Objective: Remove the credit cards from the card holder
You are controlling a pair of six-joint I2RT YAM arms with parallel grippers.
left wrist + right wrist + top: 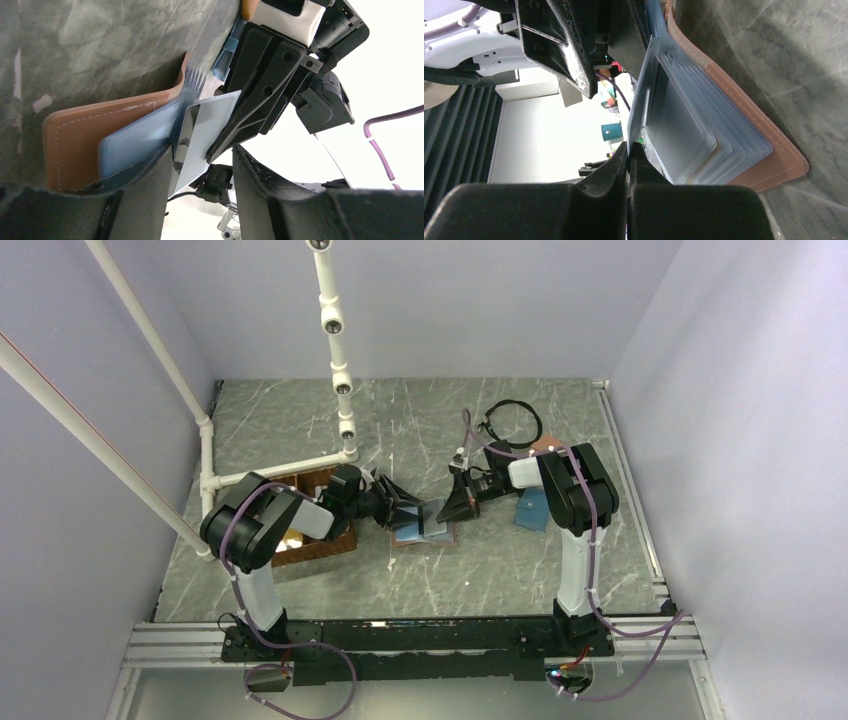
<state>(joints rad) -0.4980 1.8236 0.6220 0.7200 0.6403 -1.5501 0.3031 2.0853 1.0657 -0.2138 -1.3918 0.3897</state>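
The tan-brown card holder (436, 536) lies open on the table between the two arms, its light-blue pockets (704, 135) fanned out. My right gripper (629, 146) is shut on one thin pale pocket leaf (640, 107) and holds it upright. A grey-silver credit card (184, 134) shows as a shiny strip just behind that leaf (210, 127). My left gripper (201, 152) is open, its fingers either side of the lower edges of the leaf and the card. In the overhead view the left gripper (408, 512) and the right gripper (448, 508) meet over the holder.
A brown tray (322, 542) sits beside the left arm. A teal-blue wallet (531, 511), an orange wallet (546, 445) and a black cable loop (514, 422) lie near the right arm. A white pipe frame (340, 360) stands at the back left.
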